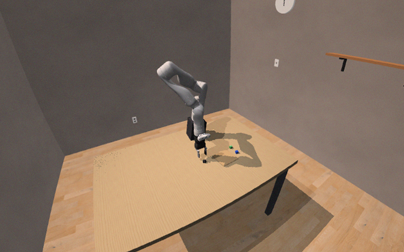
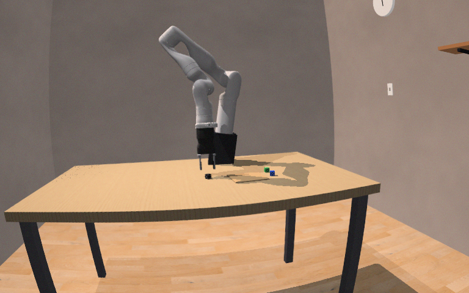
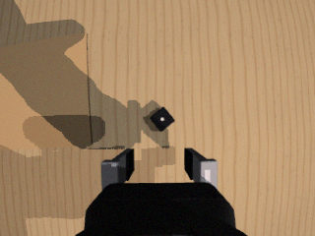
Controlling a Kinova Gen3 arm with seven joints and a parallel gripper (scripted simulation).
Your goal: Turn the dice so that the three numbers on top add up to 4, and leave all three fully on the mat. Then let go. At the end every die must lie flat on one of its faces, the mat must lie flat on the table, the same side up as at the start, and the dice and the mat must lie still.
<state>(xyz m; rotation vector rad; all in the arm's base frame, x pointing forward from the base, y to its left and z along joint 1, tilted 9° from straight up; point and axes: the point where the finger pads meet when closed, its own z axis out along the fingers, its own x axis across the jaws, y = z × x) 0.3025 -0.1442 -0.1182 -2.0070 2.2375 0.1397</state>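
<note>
A black die (image 1: pixel 204 161) (image 2: pixel 207 176) (image 3: pixel 162 119) lies flat on the table, off the mat, with one white pip on top. The thin wood-coloured mat (image 1: pixel 225 162) (image 2: pixel 247 178) (image 3: pixel 78 55) lies flat beside it. A green die (image 1: pixel 230 147) (image 2: pixel 266 169) and a blue die (image 1: pixel 236 152) (image 2: pixel 272 173) seem to lie just off the mat's far side from the black die. Their top numbers are too small to read, and both are outside the wrist view. My gripper (image 1: pixel 202 154) (image 2: pixel 207 168) (image 3: pixel 158 158) is open and empty, pointing down above the black die.
The table (image 1: pixel 154 196) (image 2: pixel 138 193) carries the arm's dark base (image 2: pixel 224 148) behind the gripper. The arm's shadow falls over the mat and the area around the coloured dice. Small dark specks show at the table's back left.
</note>
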